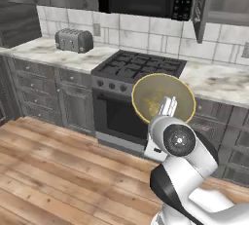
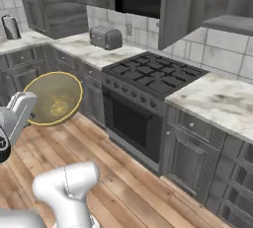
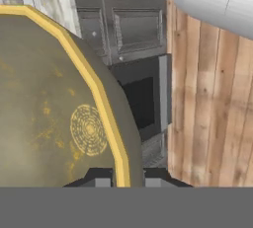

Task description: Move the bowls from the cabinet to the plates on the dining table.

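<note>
Kitchen units run along the back wall, taking the stove [image 1: 137, 67] as landmark: to its left a toaster [image 1: 73, 40] sits on the marble desk [image 1: 44, 51]. In front of the stove's oven door, the jaws [image 1: 167, 106] are clamped on the rim of the tan bowl [image 1: 158, 95], held on edge above the wooden floor [image 1: 53, 170], probably for carrying to the dining table.
</note>
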### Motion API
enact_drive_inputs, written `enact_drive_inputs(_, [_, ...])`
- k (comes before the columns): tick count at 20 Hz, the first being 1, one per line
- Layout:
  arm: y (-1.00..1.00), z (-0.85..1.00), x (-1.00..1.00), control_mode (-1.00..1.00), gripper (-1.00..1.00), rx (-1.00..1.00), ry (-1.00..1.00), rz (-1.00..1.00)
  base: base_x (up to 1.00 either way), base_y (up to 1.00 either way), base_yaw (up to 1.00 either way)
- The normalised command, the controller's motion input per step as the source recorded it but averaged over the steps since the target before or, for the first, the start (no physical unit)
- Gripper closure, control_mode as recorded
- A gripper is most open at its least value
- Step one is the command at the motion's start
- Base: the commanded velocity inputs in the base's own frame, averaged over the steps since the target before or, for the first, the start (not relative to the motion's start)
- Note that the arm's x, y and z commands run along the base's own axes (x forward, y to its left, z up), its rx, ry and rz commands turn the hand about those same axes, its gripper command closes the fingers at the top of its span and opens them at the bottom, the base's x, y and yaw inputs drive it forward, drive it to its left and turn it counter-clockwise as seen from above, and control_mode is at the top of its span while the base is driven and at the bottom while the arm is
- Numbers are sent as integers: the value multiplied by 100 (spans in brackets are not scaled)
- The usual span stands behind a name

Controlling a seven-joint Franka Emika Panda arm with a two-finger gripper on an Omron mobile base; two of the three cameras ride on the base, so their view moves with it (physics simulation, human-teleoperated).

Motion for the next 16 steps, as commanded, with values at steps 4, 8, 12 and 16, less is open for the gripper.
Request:
enact_drive_inputs(4, [0, 0, 0, 100, 100, 0, 0, 0, 0, 100, 66])
enact_drive_inputs(8, [0, 0, 0, 100, 100, 0, 0, 0, 0, 100, 64])
enact_drive_inputs(12, [0, 0, 0, 100, 100, 0, 0, 0, 0, 100, 60])
enact_drive_inputs(16, [0, 0, 0, 100, 100, 0, 0, 0, 0, 100, 57])
